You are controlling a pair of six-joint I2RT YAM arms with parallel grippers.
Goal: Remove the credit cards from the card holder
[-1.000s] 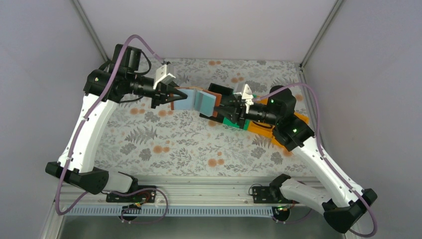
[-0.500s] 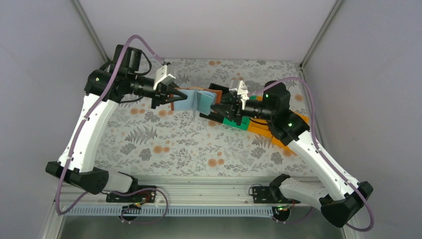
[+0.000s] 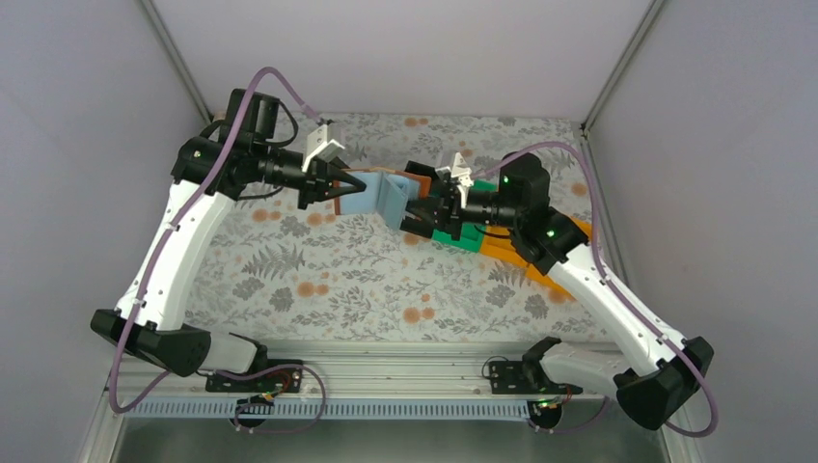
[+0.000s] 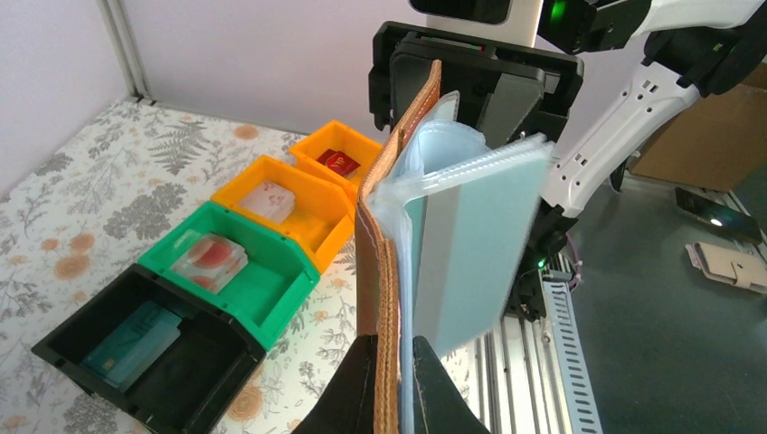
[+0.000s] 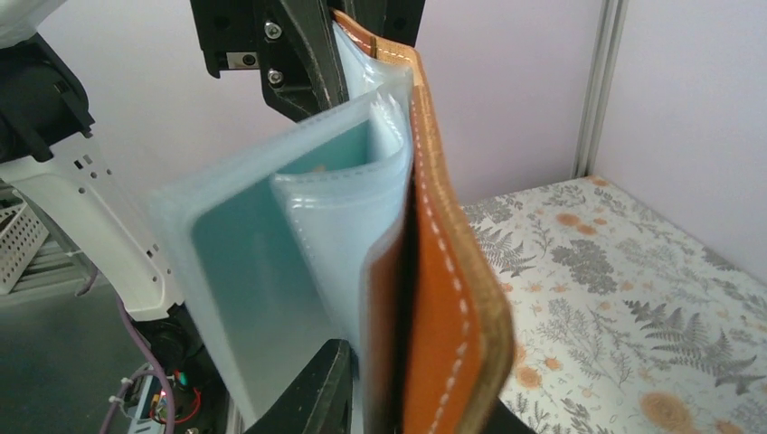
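The card holder (image 3: 386,196) hangs in the air between both grippers, brown outside with pale blue sleeves fanned out. My left gripper (image 3: 338,188) is shut on its left flap; in the left wrist view the fingertips (image 4: 395,348) pinch the brown edge (image 4: 389,226). My right gripper (image 3: 417,207) is closing on the right flap; the right wrist view shows the brown cover (image 5: 443,271) between its fingers. A teal credit card (image 5: 253,262) sits inside a sleeve. Other cards lie in the bins: teal (image 4: 131,344), red (image 4: 336,163).
A row of bins stands under the right arm: black (image 4: 154,362), green (image 4: 262,271) and two orange (image 4: 298,199). The green (image 3: 453,234) and orange (image 3: 511,253) bins show in the top view. The floral table (image 3: 318,280) spreads in front.
The right arm has moved left towards the left gripper, so the card holder's flaps stand closer together and the sleeves bulge out. The left arm shifted slightly.
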